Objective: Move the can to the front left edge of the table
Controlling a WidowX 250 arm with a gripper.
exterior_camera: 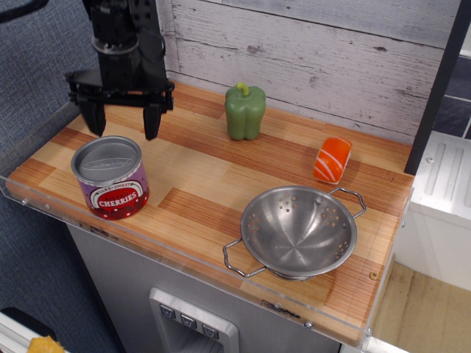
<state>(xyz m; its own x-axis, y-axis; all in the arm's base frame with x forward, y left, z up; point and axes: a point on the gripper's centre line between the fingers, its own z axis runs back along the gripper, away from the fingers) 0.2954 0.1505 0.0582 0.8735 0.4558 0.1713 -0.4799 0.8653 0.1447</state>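
The can [110,177] is a short tin with a grey lid and a purple-and-red "CHERRIES" label. It stands upright near the front left corner of the wood-plank table [213,198]. My black gripper [124,131] hangs open and empty above and just behind the can, its two fingers spread narrower than the can. It does not touch the can.
A green pepper [245,111] stands at the back middle. An orange-and-white sushi piece [333,159] lies at the back right. A steel colander [298,231] sits at the front right. A white plank wall runs behind, and a clear acrylic rim edges the table.
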